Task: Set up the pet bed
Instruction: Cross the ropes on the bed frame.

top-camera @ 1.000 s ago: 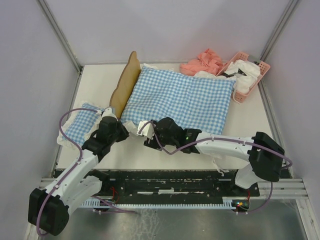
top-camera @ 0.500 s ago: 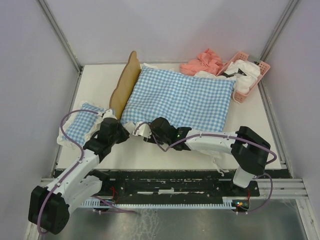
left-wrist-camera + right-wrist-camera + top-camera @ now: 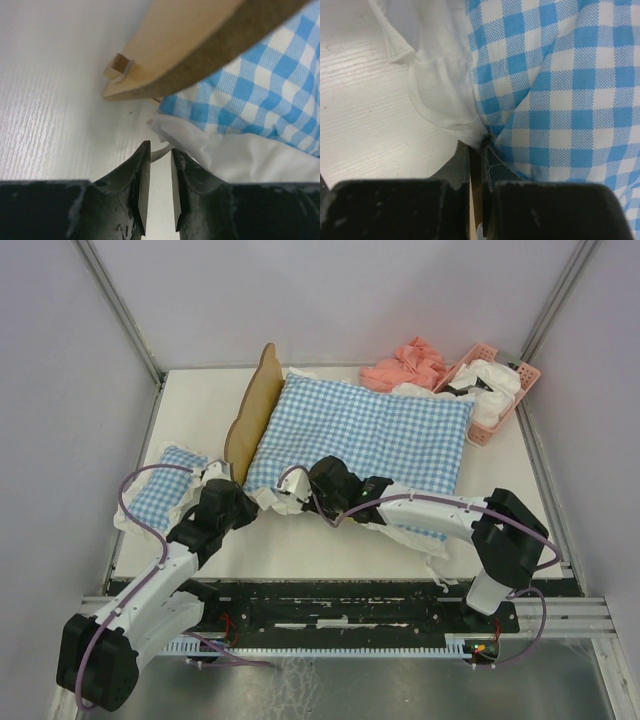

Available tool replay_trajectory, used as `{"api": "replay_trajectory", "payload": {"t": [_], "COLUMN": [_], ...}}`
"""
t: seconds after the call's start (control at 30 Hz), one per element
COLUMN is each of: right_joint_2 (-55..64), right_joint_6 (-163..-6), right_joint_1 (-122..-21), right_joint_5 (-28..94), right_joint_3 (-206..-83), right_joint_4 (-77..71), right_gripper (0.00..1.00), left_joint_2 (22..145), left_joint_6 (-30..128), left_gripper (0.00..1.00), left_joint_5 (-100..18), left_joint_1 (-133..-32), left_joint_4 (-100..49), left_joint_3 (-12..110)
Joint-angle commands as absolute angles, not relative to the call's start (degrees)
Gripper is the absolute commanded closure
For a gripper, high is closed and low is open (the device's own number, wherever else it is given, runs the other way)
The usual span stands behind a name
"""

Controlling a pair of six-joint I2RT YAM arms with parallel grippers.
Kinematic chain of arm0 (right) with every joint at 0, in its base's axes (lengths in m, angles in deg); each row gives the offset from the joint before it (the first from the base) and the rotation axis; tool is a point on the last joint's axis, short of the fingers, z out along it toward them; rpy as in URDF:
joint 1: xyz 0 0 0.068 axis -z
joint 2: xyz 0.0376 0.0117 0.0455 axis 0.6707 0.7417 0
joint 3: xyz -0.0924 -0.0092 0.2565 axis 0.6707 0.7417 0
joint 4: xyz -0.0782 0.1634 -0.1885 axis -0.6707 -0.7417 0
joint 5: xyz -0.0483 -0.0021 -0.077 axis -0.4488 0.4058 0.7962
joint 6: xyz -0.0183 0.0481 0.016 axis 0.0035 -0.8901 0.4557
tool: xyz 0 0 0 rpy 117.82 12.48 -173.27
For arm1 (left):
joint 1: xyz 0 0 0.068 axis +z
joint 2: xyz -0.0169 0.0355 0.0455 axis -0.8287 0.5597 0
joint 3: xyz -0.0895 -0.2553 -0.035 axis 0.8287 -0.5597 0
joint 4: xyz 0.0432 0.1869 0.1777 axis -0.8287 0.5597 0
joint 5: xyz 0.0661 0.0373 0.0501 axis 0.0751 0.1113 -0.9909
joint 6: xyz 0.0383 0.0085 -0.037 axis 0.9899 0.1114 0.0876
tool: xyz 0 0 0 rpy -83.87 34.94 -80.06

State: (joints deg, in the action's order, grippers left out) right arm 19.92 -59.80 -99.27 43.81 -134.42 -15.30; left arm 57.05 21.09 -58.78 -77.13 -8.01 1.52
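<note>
— What is being noticed as changed?

— The right pincer [image 3: 479,144], gaping a second ago, is now being clenched on the white frill [image 3: 440,100] at the near left corner of the checked cushion [image 3: 370,435]. The left pincer [image 3: 160,148], clamped until now, is being eased apart, with nothing gripped.

— What is being suggested for the task?

— The cushion is probably being passed to the right side for straightening on the pet bed [image 3: 250,418]. The bed is lying in the middle of the counter [image 3: 330,540], headboard toward the left edge, and is mostly being hidden by the cushion.

— What is being counted?

— One bed, one large cushion, one small checked pillow [image 3: 160,490] by the left edge, one pink basket [image 3: 527,373] at the far right corner, one pink cloth heap [image 3: 405,365] beside it, two pincers.
</note>
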Motion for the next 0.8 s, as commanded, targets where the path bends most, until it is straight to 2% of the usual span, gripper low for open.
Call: {"api": "replay_trajectory", "payload": {"t": [0.0, 0.13, 0.33, 0.57, 0.77], "right_joint_2": [12.5, 12.1, 12.6, 13.7, 13.7], "right_joint_6": [-66.3, -69.9, -73.7, -76.0, -77.7], "right_joint_1": [-96.6, -94.6, -91.9, -89.6, -88.4], "right_joint_5": [45.7, 44.2, 40.3, 37.5, 33.4], "right_joint_3": [-140.5, -143.5, -149.3, -152.3, -154.3], "right_joint_4": [-13.2, -13.5, -15.0, -15.4, -15.7], "right_gripper": [0.98, 0.98, 0.98, 0.98, 0.98], "left_joint_2": [53.8, 50.6, 46.1, 38.9, 39.4], "left_joint_6": [20.0, 21.1, 23.8, 26.1, 28.7], "left_gripper": [0.66, 0.57, 0.55, 0.54, 0.56], "left_joint_5": [-59.9, -56.3, -51.7, -53.3, -52.9], "left_joint_1": [-76.8, -76.8, -76.9, -76.9, -76.9], "left_joint_4": [-9.9, -13.4, -14.9, -13.0, -29.8], "left_joint_3": [2.0, -1.3, -2.7, -3.0, -10.8]}}
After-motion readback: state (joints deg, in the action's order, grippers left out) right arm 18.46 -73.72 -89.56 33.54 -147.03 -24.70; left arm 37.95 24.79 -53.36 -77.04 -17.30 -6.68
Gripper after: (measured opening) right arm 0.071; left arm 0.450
